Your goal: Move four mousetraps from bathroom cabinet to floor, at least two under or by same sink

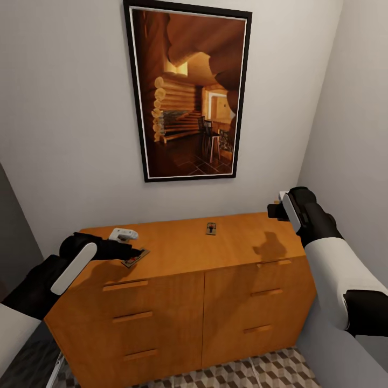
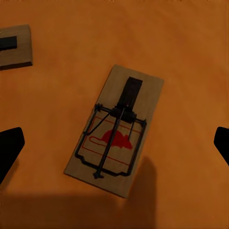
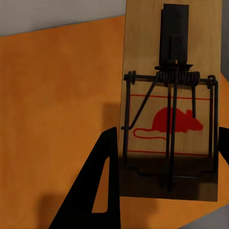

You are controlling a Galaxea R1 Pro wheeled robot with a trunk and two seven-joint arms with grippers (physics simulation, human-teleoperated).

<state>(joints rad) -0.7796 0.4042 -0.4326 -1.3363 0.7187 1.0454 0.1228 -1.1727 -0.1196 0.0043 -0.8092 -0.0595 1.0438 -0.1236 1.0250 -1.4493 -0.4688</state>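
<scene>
On the orange cabinet [image 1: 178,253] top, the left gripper [image 1: 129,250] hangs spread above one mousetrap [image 2: 115,130] (red mouse print); the right gripper [image 3: 162,181] clamps another mousetrap [image 3: 171,95]

We see a tall black-framed picture [image 1: 189,91] of a log-cabin interior hanging on the pale grey wall [image 1: 70,118] straight ahead. A second plain wall [image 1: 350,108] closes in at the right, and a dark grey panel [image 1: 16,231] edges the left.
</scene>
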